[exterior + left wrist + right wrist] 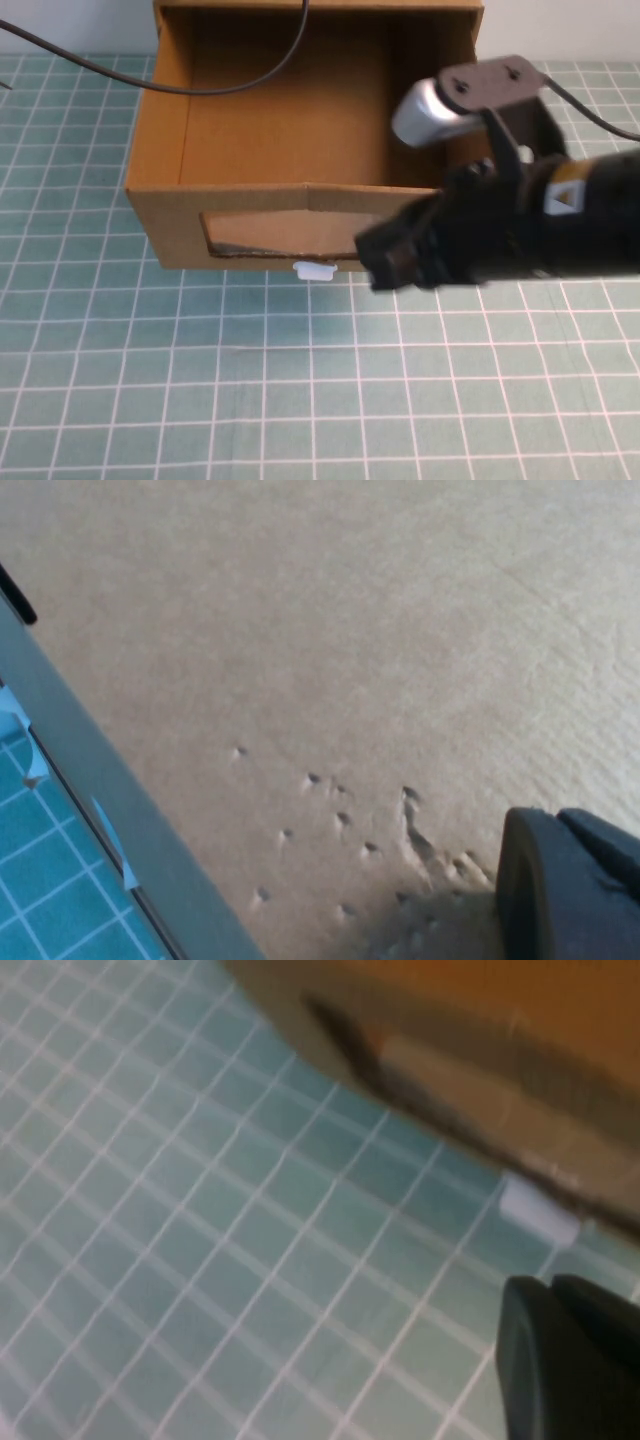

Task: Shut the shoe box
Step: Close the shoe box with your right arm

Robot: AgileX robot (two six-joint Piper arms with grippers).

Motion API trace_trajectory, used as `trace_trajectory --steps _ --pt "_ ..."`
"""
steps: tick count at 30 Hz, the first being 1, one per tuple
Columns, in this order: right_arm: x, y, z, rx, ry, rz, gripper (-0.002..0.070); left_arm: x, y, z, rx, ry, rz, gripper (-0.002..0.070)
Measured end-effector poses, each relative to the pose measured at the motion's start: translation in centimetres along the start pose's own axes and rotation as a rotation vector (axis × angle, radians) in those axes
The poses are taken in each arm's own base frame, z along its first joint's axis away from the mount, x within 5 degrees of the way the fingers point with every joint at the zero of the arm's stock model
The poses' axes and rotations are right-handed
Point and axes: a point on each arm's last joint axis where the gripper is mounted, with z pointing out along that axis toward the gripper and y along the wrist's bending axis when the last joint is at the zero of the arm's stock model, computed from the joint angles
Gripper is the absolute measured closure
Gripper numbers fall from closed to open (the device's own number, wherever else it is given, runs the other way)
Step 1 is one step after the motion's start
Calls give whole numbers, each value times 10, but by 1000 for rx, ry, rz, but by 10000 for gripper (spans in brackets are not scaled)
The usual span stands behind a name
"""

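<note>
The shoe box [250,140] is brown cardboard, and its drawer stands pulled out toward me and looks empty inside. Its front has a clear window [285,232] with a small white pull tab [314,269] below it. My right gripper [385,262] is shut and empty, right in front of the drawer front's right part, just right of the tab. In the right wrist view its fingertips [552,1350] hover over the mat near the tab [538,1210]. My left gripper [560,880] is shut close to a dented cardboard face [350,660]; it is out of the high view.
A green grid mat [200,380] covers the table in front of the box and to its sides. A black cable [200,85] hangs across the open drawer. The right arm's camera mount [470,95] sits above the drawer's right wall.
</note>
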Motion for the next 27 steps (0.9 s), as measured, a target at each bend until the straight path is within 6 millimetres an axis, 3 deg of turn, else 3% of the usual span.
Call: trace_trajectory --steps 14,27 --pt "-33 -12 63 43 -61 2 687 0 1 1 -1 -4 -15 680" --pt "-69 -40 70 97 -143 46 687 0 1 2 0 -4 -18 680"
